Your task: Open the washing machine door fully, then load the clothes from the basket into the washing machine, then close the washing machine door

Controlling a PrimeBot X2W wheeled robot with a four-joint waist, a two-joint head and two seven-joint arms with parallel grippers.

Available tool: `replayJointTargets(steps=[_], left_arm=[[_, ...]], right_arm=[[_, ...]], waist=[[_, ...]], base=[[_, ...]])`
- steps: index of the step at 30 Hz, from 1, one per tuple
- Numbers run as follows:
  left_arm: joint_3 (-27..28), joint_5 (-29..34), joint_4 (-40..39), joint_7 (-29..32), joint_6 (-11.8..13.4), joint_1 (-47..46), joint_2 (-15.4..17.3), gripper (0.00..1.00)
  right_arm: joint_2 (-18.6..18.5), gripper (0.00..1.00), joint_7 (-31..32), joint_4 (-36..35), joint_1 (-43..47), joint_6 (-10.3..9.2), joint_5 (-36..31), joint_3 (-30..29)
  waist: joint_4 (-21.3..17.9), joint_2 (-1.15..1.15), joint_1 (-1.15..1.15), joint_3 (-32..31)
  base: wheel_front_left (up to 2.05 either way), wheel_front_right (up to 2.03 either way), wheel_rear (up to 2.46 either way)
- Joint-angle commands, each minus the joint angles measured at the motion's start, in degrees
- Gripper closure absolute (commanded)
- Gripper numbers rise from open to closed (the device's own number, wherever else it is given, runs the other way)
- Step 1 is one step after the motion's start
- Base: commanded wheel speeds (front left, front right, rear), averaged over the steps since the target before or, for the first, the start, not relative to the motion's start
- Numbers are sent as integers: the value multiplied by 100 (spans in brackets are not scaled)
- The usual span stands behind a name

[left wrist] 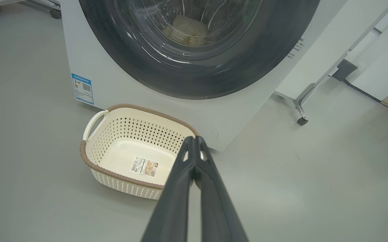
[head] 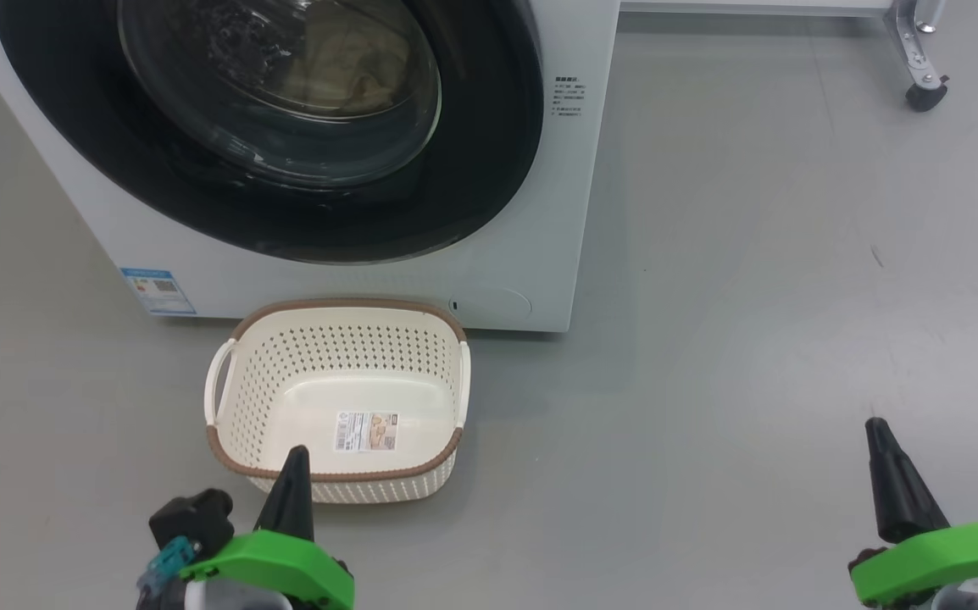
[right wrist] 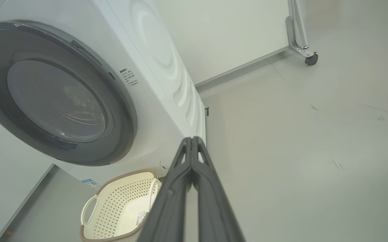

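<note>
The washing machine stands at the top left, its black-rimmed door shut against the front. Pale clothes lie in the drum behind the glass, also seen in the left wrist view as clothes. The cream basket sits on the floor before the machine, holding nothing but its label sticker. My left gripper is shut just in front of the basket's near rim, its tips pressed together. My right gripper is shut over bare floor at the lower right, fingers closed with nothing between them.
Grey floor spreads to the right of the machine. A wheeled metal leg of a white frame stands at the top right, also seen as a castor. A blue label sticker marks the machine's lower front corner.
</note>
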Motion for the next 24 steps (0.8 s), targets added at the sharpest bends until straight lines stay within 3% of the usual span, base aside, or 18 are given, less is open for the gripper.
replayJointTargets(steps=[1, 24], left_arm=[[138, -167, -222, 40, -46, -189, 44, 100], [627, -1657, -367, 406, -129, -94, 60, 100]], right_arm=[[-85, 100, 47, -149, -296, -5, 181, 18], [-115, 100, 313, 89, -542, -9, 1721, 63]], waist=[[-5, 0, 0, -4], [-84, 0, 0, -62]], base=[[0, 0, 0], [0, 0, 0]])
